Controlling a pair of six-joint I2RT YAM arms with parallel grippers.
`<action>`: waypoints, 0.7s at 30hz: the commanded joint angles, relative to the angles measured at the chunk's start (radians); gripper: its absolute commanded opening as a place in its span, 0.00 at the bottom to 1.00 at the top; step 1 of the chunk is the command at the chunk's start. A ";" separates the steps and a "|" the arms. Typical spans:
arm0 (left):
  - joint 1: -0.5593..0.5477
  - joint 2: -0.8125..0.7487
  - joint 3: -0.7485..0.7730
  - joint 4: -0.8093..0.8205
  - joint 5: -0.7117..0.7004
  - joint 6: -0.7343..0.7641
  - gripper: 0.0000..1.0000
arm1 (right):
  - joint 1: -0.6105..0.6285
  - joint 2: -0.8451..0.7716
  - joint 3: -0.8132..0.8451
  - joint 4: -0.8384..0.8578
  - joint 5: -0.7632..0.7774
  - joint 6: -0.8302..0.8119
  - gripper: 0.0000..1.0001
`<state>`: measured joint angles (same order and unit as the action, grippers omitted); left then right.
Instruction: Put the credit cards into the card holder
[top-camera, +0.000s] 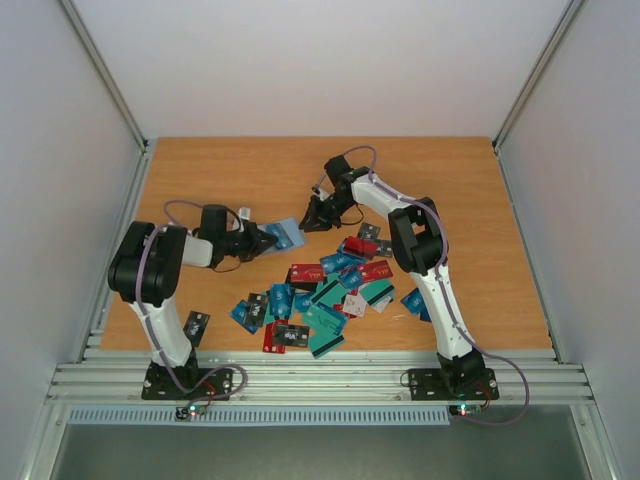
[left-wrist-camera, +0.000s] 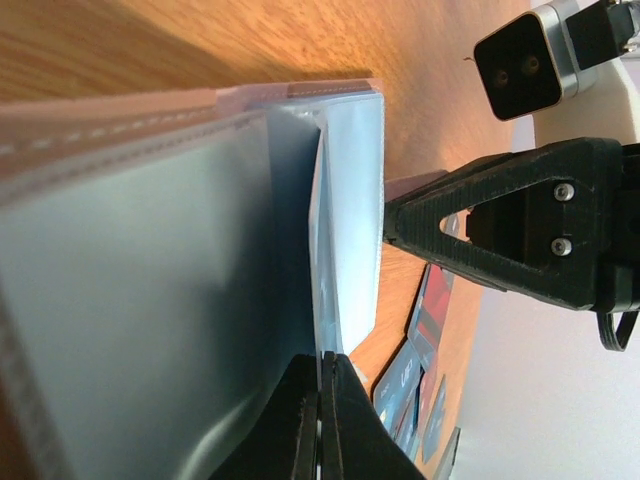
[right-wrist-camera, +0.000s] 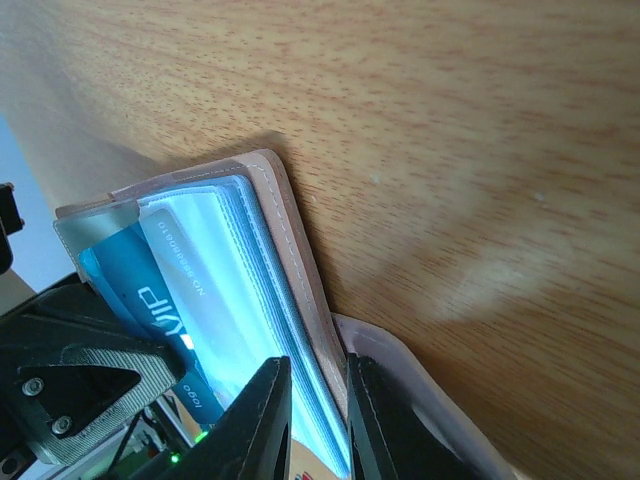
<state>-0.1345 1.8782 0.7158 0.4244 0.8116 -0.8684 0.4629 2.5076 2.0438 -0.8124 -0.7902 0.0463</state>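
Black left tool (top-camera: 266, 240), pressed together on a pale-blue leaf, and right tool (top-camera: 318, 214), pinching other leaves, hold the tan card holder (top-camera: 287, 233) mid-tabletop (top-camera: 240, 170); one blue card (right-wrist-camera: 118, 278) seems pocketed, while many credit cards (top-camera: 322, 292) lie loose nearby.

Wooden table (top-camera: 250, 170), plain white walls (top-camera: 320, 60)

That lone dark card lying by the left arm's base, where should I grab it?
Probably across its long edges, from straight above. The dark card lies flat on the table, apart from the pile, so both sides are free. It is thin, so expect to tip an edge up.
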 joint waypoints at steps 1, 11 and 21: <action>-0.004 0.040 0.050 -0.059 0.025 0.037 0.00 | 0.008 0.046 -0.024 -0.014 0.026 0.003 0.18; -0.004 0.089 0.134 -0.125 0.082 0.083 0.00 | 0.008 0.049 -0.024 -0.016 0.023 0.003 0.17; -0.014 0.132 0.192 -0.178 0.116 0.102 0.00 | 0.008 0.052 -0.024 -0.018 0.019 0.003 0.17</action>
<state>-0.1322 1.9835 0.8753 0.2794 0.9188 -0.8024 0.4618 2.5076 2.0426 -0.8116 -0.7925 0.0463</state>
